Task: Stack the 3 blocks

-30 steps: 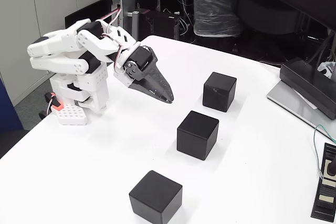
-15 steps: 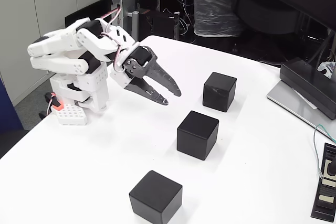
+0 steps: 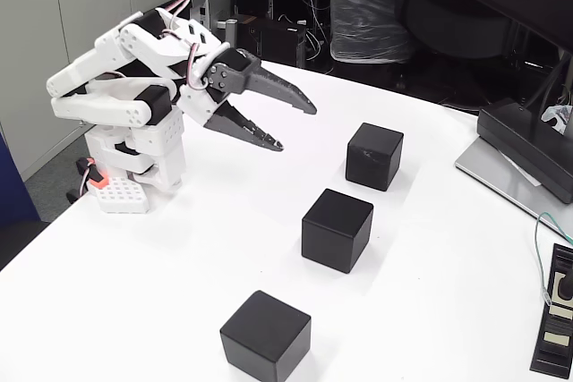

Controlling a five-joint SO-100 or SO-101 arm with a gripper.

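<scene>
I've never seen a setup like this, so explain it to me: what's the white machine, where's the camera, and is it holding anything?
The white machine is a small robot arm bolted at the edge of a white table. Its dark pincer is the gripper, open in the air and holding nothing. The camera stands still, looking down across the table from one side. Three black cubes sit apart in a rough row: far, middle, near. None is stacked yet. A flat black device lies at the right edge.

Bare counter (image 3: 224, 212) is seen between the gripper (image 3: 296, 127) and three well-spaced blocks: far (image 3: 374, 156), middle (image 3: 337, 229), near (image 3: 266, 335). Gaps between them are left open.
</scene>
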